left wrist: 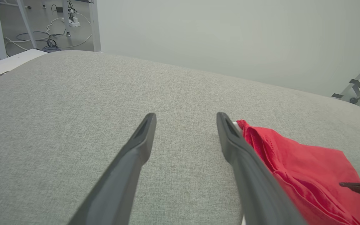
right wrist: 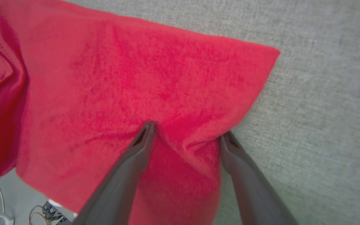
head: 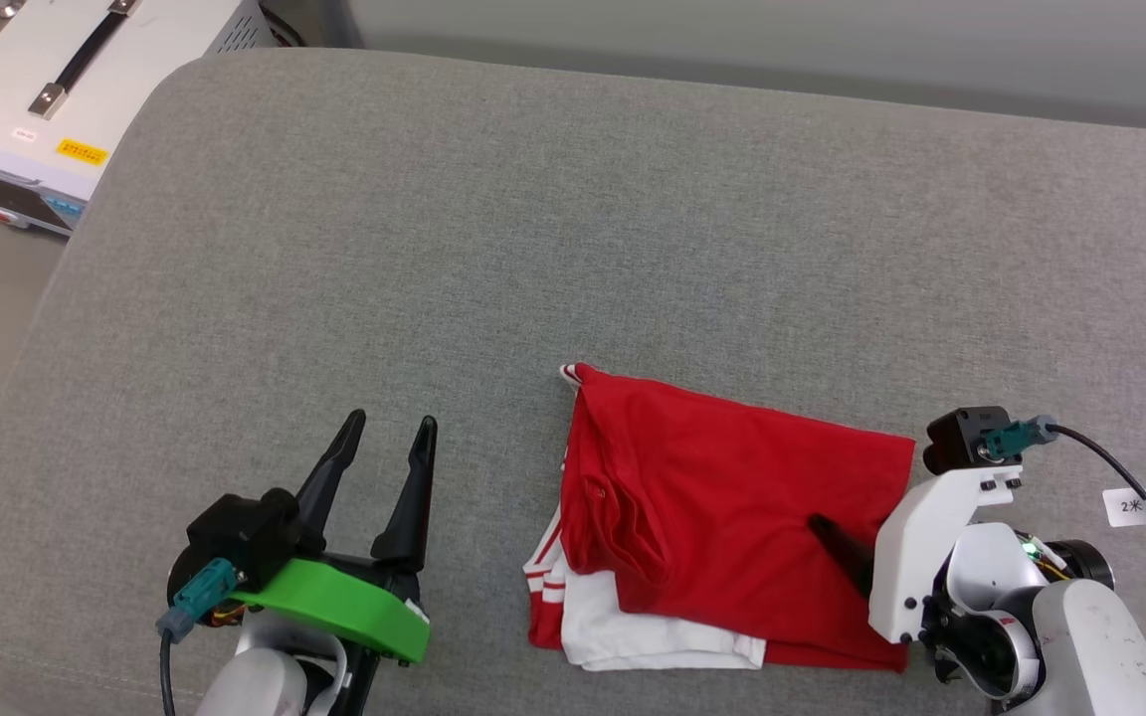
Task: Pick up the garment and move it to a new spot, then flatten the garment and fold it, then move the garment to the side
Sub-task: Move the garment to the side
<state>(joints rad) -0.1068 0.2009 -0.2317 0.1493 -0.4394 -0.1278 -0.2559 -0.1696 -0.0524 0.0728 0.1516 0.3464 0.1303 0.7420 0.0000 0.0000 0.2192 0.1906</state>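
The garment (head: pixel 732 497) lies folded into a red rectangle on the grey cushion (head: pixel 533 219), with a white sleeve and striped trim showing at its near left corner. My right gripper (head: pixel 832 537) is at its right end, jaws open. In the right wrist view the right gripper (right wrist: pixel 187 129) presses down on the garment (right wrist: pixel 136 78), one fingertip on the cloth, the other at its edge, a ridge of fabric between them. My left gripper (head: pixel 391 418) stands open over bare cushion, left of the garment. In the left wrist view the left gripper (left wrist: pixel 185 115) holds nothing, and the garment (left wrist: pixel 308 168) lies beyond its right finger.
A white equipment box (head: pixel 66 89) with a black handle sits off the cushion's far left corner. The cushion's rounded edges run along the left and far sides. Cables (left wrist: pixel 52 34) lie on the floor beyond. Bare cushion stretches behind and left of the garment.
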